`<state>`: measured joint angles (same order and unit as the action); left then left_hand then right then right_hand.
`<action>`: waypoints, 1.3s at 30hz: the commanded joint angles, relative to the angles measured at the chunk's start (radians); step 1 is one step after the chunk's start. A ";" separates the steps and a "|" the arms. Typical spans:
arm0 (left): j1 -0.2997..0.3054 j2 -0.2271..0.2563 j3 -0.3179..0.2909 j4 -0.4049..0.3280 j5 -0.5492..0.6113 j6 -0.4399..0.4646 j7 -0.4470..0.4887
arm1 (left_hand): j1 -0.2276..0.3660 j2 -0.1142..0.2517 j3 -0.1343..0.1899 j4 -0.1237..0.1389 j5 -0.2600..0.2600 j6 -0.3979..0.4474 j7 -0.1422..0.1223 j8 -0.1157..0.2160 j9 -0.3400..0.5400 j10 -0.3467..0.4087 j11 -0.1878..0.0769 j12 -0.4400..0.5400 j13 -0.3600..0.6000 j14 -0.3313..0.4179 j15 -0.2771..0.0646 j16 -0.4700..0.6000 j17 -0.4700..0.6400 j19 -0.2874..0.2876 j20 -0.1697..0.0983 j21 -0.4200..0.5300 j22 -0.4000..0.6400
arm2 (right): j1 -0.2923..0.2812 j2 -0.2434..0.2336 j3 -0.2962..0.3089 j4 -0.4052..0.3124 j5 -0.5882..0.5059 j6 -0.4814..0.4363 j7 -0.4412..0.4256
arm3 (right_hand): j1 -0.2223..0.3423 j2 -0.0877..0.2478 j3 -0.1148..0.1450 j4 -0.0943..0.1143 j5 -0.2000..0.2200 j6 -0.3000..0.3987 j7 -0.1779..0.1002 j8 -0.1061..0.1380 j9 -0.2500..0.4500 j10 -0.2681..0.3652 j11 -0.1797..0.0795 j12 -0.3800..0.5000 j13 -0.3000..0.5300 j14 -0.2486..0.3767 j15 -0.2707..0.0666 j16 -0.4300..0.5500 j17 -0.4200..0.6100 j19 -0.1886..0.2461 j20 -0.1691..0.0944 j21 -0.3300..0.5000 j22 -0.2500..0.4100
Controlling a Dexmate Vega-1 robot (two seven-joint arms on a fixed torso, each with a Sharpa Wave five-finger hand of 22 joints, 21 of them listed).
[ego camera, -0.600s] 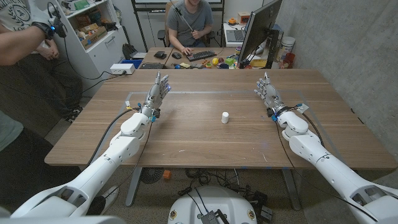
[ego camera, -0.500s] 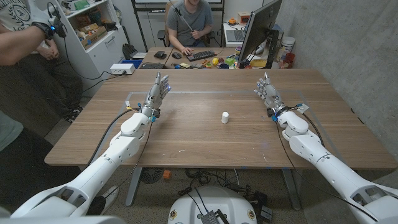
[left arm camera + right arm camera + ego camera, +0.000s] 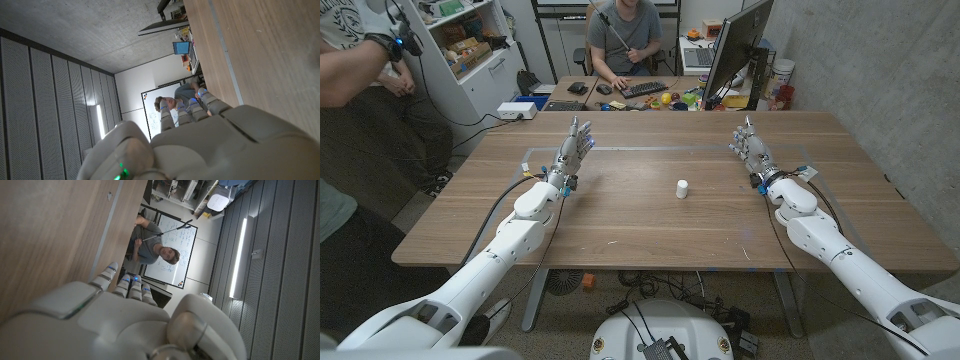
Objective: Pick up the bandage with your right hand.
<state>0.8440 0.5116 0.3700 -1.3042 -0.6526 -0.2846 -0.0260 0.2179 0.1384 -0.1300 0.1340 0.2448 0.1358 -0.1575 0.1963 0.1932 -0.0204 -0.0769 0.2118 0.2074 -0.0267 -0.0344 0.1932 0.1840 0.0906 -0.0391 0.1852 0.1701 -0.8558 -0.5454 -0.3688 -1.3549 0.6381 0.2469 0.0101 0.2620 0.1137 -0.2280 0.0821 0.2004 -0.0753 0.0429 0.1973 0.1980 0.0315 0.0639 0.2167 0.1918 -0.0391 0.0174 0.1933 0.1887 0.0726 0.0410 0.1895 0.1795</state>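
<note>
Bandage (image 3: 682,188): small white roll standing upright near middle of tabletop (image 3: 620,215). Judging it light, soft, slightly squashy, likely tipping or rolling if nudged; am planning gentle pinch across its sides, thumb opposing fingers. Right hand (image 3: 751,149) is standing on edge, fingers extended and apart, holding nothing, well apart from roll, which is sitting toward centre and a little nearer me. Left hand (image 3: 574,148) likewise open-fingered, holding nothing, far side.
</note>
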 commanded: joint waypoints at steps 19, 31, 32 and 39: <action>-0.011 0.005 0.006 0.019 -0.015 0.002 -0.056 | 0.011 -0.002 -0.008 -0.001 0.005 0.000 -0.005 0.006 0.004 -0.002 -0.005 0.003 0.002 -0.008 -0.071 0.004 0.005 0.010 0.003 0.005 0.004 | -0.033 -0.361 -0.151 -0.702 -0.482 -0.725 -0.243 | 0.153 -0.002 0.051 -0.088 -0.004 0.099 0.000 0.044 0.003 0.114 -0.009 0.039 0.008 0.116 -0.031 0.029 0.002 0.130 0.025 0.039 0.002; -0.011 0.010 0.007 0.019 -0.022 0.003 -0.078 | 0.010 -0.002 -0.008 -0.001 0.004 -0.001 -0.003 0.005 0.004 -0.004 -0.005 0.002 0.002 -0.009 -0.070 0.004 0.006 0.010 0.002 0.005 0.004 | 0.153 -0.370 -0.427 -0.884 -0.834 -1.126 -0.102 | 0.205 -0.005 0.071 -0.121 -0.005 0.127 -0.025 0.047 0.011 0.160 -0.047 0.050 0.012 0.201 -0.049 0.047 0.005 0.217 0.015 0.058 0.006; -0.011 0.010 0.007 0.020 -0.022 0.001 -0.079 | 0.010 -0.002 -0.008 -0.001 0.004 -0.001 -0.003 0.005 0.004 -0.004 -0.006 0.002 0.002 -0.009 -0.070 0.004 0.006 0.010 0.002 0.005 0.004 | 0.164 -0.369 -0.443 -0.894 -0.854 -1.148 -0.089 | 0.212 -0.006 0.074 -0.125 -0.005 0.129 -0.028 0.048 0.012 0.163 -0.044 0.050 0.012 0.212 -0.048 0.050 0.005 0.225 0.019 0.060 0.007; -0.008 0.008 0.005 0.019 -0.029 -0.001 -0.082 | 0.009 -0.003 -0.008 0.000 0.004 -0.001 -0.002 0.005 0.004 -0.004 -0.005 0.002 0.002 -0.009 -0.069 0.004 0.006 0.009 0.002 0.005 0.004 | 0.276 -0.355 -0.630 -0.952 -1.055 -1.325 0.022 | 0.268 -0.005 0.097 -0.159 -0.005 0.169 -0.071 0.064 0.021 0.182 -0.055 0.058 0.023 0.281 -0.074 0.068 0.011 0.271 0.066 0.071 0.013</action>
<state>0.8341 0.5198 0.3761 -1.2865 -0.6731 -0.2802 -0.0960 0.2179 0.1383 -0.1299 0.1339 0.2447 0.1358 -0.1574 0.1963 0.1929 -0.0204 -0.0765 0.2118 0.2071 -0.0267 -0.0343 0.1930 0.1888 0.0905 -0.0391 0.1851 0.1699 -0.7275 -0.9025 -0.7591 -2.1893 -0.1320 -0.7910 -0.0995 0.5091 0.1088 -0.1341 -0.0671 0.1958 0.0793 -0.0219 0.2548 0.2133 0.2005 0.0110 0.2672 0.2096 0.2157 -0.0393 0.2517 0.1934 0.3337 0.0985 0.2555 0.1888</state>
